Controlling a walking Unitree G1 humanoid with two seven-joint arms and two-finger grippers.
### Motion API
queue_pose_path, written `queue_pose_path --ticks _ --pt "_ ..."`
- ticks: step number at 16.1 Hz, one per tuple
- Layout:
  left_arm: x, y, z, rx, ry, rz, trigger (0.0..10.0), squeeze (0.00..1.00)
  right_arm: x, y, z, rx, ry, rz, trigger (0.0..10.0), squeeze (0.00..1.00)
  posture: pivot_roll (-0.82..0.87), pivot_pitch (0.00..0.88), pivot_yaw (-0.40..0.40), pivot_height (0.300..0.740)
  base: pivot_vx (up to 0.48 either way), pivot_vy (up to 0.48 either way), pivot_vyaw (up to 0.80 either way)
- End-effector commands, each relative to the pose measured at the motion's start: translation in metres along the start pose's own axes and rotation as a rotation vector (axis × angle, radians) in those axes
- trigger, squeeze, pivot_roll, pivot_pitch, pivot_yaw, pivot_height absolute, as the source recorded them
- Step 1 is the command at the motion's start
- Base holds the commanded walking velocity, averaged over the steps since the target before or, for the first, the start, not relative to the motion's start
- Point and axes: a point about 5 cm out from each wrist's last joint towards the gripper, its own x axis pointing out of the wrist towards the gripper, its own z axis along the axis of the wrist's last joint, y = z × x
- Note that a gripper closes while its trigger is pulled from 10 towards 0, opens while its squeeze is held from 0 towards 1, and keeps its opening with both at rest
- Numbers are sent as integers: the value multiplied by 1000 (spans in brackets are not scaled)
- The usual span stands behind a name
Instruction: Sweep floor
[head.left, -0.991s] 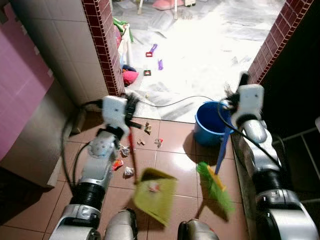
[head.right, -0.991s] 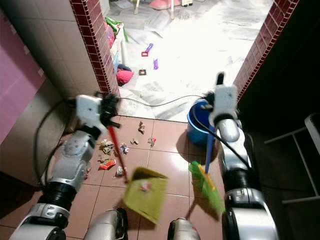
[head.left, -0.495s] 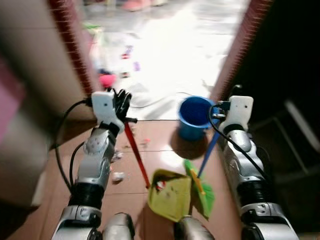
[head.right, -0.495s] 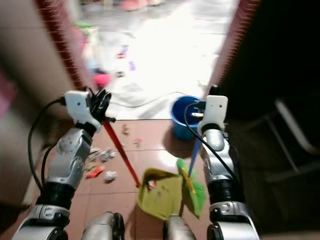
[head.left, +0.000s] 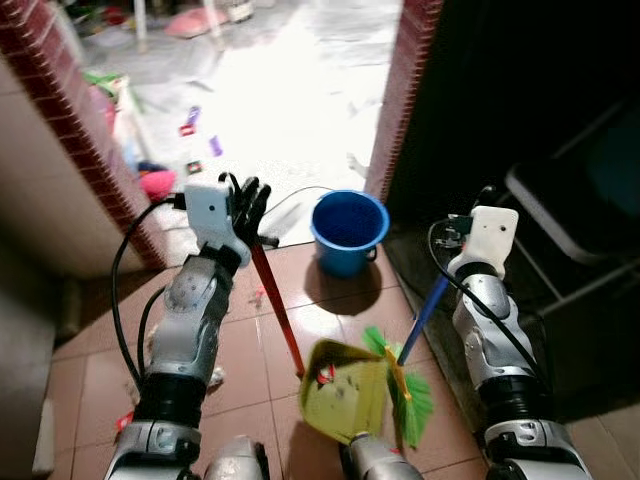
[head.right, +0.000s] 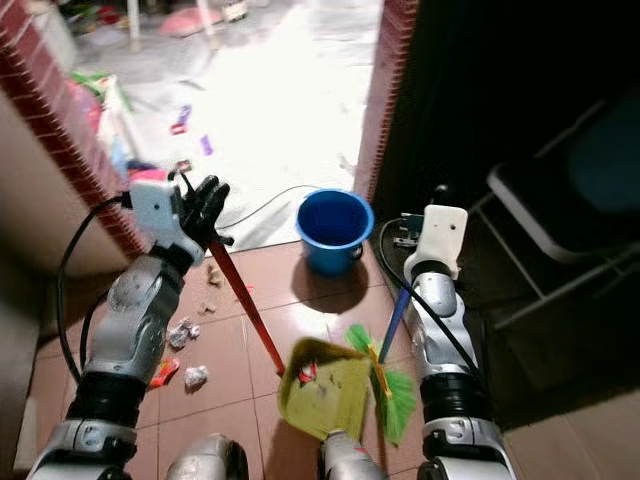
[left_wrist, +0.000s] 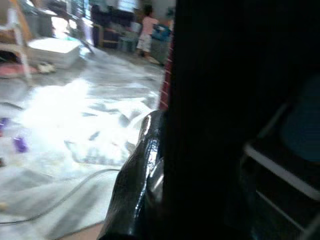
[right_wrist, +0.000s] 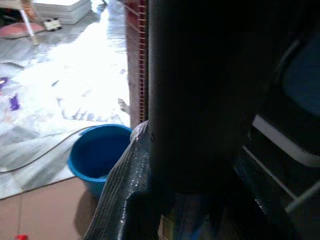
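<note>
My left gripper (head.left: 250, 205) is shut on the red handle (head.left: 278, 305) of a yellow-green dustpan (head.left: 345, 395), which hangs tilted just above the brown tiles in front of my feet. A red-and-white scrap (head.left: 325, 375) lies in the pan. On the right, my right gripper (head.left: 450, 270) is shut on the blue handle (head.left: 422, 318) of a broom; its green bristles (head.left: 412, 398) touch the pan's right edge. Crumpled litter (head.right: 181, 334) lies on the tiles under my left arm.
A blue bucket (head.left: 348, 228) stands at the doorway between the grippers. Red-brick wall edges (head.left: 405, 90) flank the opening. A cable (head.right: 255, 205) and small toys (head.right: 181, 120) lie on the bright floor beyond. A chair frame (head.right: 560, 200) stands in the dark at right.
The camera has turned right, so the doorway and bucket have shifted left in the picture. The dustpan and the broom head have come together; both grippers keep their hold.
</note>
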Motion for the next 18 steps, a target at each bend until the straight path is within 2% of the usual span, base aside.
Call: queue_pose_path --ticks 1,2,5,7,9,12,14,18 --pt "0 -5 2 -21 -11 -29 10000 0 -4 -5 -16 -11 63 -21 10000 0 -79 39 28 740 0 0 -800" --pt "0 -4 1 -10 -9 -26 10000 0 -3 -4 -17 -8 69 -17 10000 0 -79 39 28 740 0 0 -800" --pt "1 5 5 44 -9 76 10000 0 -2 -5 -13 0 56 -22 10000 0 -76 43 23 740 0 0 -800" --pt "-4 7 7 29 -14 91 10000 0 -3 -5 -13 -3 51 -16 10000 0 -75 46 22 740 0 0 -800" --pt "-10 13 9 63 -23 177 10000 0 -4 -1 -10 15 23 29 10000 0 -69 56 15 740 0 0 -800" --pt "-17 25 21 181 -73 280 10000 0 -5 8 -4 28 -9 82 10000 0 -64 55 -1 740 0 0 0" --pt "-19 31 26 213 -86 317 10000 0 -5 10 -4 21 -3 94 10000 0 -62 50 -6 740 0 0 0" --pt "-17 38 43 205 -140 395 10000 0 -4 8 -4 16 -4 108 10000 0 -63 45 -13 740 0 0 -706"
